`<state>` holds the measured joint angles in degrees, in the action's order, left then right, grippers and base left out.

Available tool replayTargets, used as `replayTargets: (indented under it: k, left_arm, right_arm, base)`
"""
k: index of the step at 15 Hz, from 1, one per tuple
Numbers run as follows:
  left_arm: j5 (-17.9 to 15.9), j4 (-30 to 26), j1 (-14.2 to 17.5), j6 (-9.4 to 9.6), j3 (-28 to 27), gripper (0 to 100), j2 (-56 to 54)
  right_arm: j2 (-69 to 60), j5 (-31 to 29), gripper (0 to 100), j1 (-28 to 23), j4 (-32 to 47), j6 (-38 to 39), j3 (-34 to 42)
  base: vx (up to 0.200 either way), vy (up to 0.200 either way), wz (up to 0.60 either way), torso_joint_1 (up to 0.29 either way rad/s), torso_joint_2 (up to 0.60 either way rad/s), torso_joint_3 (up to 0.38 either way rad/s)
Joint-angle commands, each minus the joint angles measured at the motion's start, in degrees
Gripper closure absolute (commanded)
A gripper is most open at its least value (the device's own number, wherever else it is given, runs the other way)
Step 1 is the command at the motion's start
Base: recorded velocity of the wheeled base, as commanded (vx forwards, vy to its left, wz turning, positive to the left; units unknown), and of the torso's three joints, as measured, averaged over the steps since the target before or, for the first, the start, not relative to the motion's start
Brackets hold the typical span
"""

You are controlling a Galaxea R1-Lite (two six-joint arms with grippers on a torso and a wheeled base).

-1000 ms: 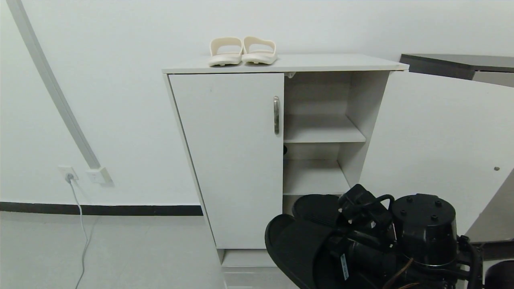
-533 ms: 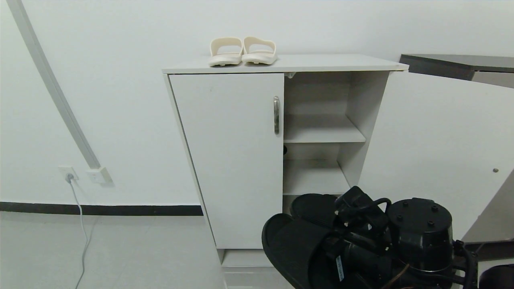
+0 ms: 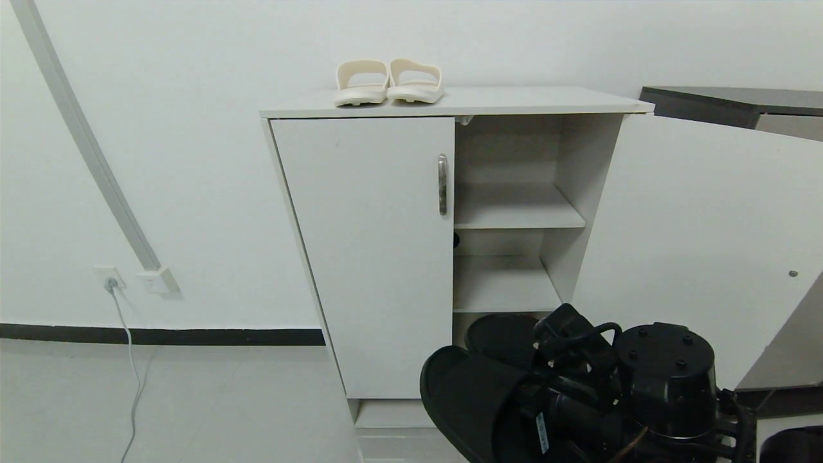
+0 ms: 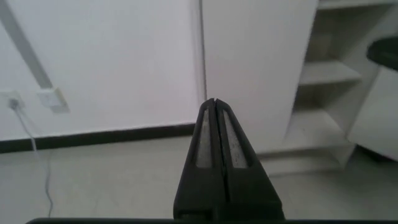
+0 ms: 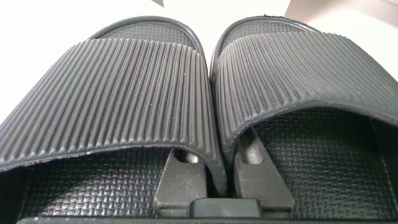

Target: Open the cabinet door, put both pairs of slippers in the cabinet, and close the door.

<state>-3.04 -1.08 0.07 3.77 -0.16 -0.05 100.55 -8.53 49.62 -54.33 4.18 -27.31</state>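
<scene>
Head view: right pincer [image 5: 221, 177] grasps the black slippers [image 3: 472, 392] low before the open cabinet [image 3: 514, 209]; left pincer [image 4: 214, 134] fully clenched.

Cream slippers [image 3: 389, 82] on cabinet [image 3: 527, 100] top, L side.

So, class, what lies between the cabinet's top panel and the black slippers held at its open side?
In the head view, two white shelves, one above the other: the upper shelf and the lower shelf.
</scene>
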Motion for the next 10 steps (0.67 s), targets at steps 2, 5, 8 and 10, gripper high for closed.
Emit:
replayTargets:
  k: [2, 5, 8, 10]
  left_arm:
    - [-1.0, 0.7, 0.0, -0.87, 0.1, 100, 0.1]
    - [-0.9, 0.8, 0.0, -1.66, 0.1, 100, 0.1]
    - [-0.9, 0.8, 0.0, -1.83, 0.1, 100, 0.1]
    - [-0.9, 0.8, 0.0, -1.75, 0.1, 100, 0.1]
  right_arm:
    - [1.1, -0.1, 100, 0.0, -0.9, 0.0, 0.2]
    - [4.9, -5.8, 100, 0.0, -2.8, 0.9, -1.7]
    - [11.3, -16.4, 100, 1.3, -5.1, 4.4, -8.2]
    - [16.1, -23.5, 100, 1.0, -5.1, 4.6, -12.9]
  base:
    - [0.000, 0.000, 0.00, 0.000, 0.00, 0.000]
    - [0.000, 0.000, 0.00, 0.000, 0.00, 0.000]
    - [0.000, 0.000, 0.00, 0.000, 0.00, 0.000]
    - [0.000, 0.000, 0.00, 0.000, 0.00, 0.000]
